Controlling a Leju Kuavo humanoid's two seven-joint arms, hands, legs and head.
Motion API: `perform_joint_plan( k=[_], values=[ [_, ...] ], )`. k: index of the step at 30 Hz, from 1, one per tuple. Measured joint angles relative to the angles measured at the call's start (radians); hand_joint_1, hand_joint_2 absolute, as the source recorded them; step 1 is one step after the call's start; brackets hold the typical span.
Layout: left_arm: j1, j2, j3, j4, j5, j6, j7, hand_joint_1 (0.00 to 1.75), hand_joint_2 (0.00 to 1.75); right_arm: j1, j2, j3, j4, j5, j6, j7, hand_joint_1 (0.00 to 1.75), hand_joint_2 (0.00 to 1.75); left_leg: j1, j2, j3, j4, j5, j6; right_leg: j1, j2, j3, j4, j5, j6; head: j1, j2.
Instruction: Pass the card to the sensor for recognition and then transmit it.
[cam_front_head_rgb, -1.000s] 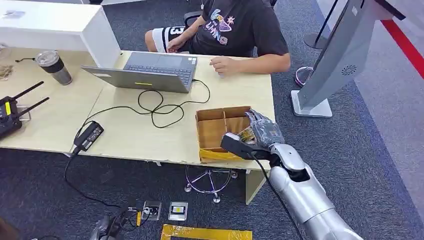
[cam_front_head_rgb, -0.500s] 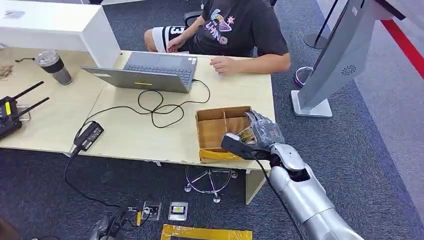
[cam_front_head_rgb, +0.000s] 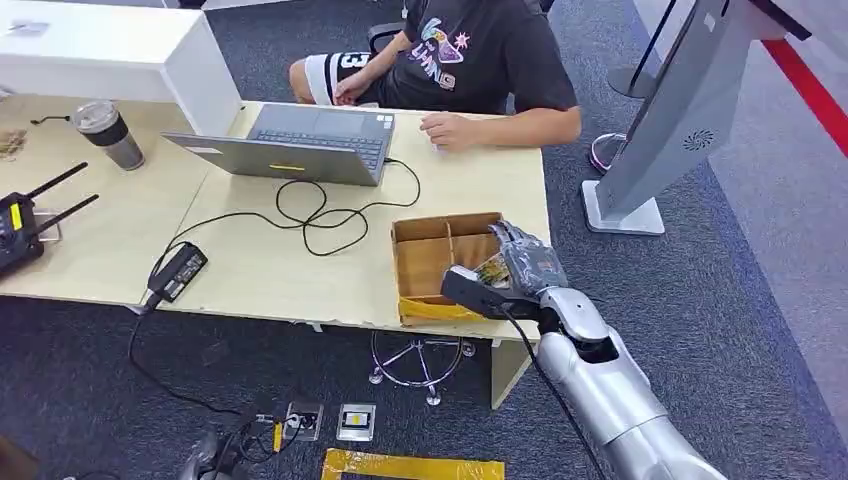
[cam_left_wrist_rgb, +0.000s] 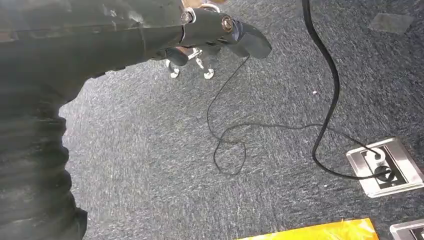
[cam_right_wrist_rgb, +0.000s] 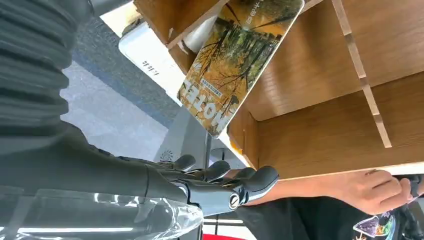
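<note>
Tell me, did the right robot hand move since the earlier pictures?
No. The right robot hand stays at the cardboard box's right edge, as before.

The card (cam_right_wrist_rgb: 239, 60) is printed with golden-yellow autumn trees and white lettering. The box (cam_front_head_rgb: 426, 262) is brown cardboard, yellow tape along its front. The table (cam_front_head_rgb: 250, 265) is pale wood, the carpet (cam_front_head_rgb: 740, 300) speckled dark grey. The laptop (cam_front_head_rgb: 300, 145) is silver-grey. The person's shirt (cam_front_head_rgb: 480, 50) is black with a colourful print.
</note>
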Motion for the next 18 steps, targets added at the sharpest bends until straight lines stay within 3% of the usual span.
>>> perform_joint_plan(
  k=[4, 8, 18],
  values=[
    [0.000, 0.000, 0.000, 0.000, -0.010, -0.007, 0.002, 0.00, 1.75, -0.006, 0.000, 0.000, 0.010, 0.018, -0.028, 0.053, 1.50, 1.75, 0.000, 0.000, 0.000, 0.000, 0.000, 0.000, 0.000, 0.000, 0.000, 0.000, 0.000, 0.000, 0.000, 0.000],
    [0.000, 0.001, 0.000, 0.000, -0.011, -0.013, 0.003, 0.00, 1.75, -0.026, -0.007, 0.000, 0.067, 0.021, -0.098, 0.043, 1.50, 1.75, 0.000, 0.000, 0.000, 0.000, 0.000, 0.000, 0.000, 0.000, 0.000, 0.000, 0.000, 0.000, 0.000, 0.000],
    [0.000, 0.002, 0.000, 0.000, -0.011, -0.013, 0.003, 0.00, 1.75, -0.038, -0.011, 0.000, 0.126, 0.023, -0.103, 0.043, 1.54, 1.75, 0.000, 0.000, 0.000, 0.000, 0.000, 0.000, 0.000, 0.000, 0.000, 0.000, 0.000, 0.000, 0.000, 0.000]
  ],
)
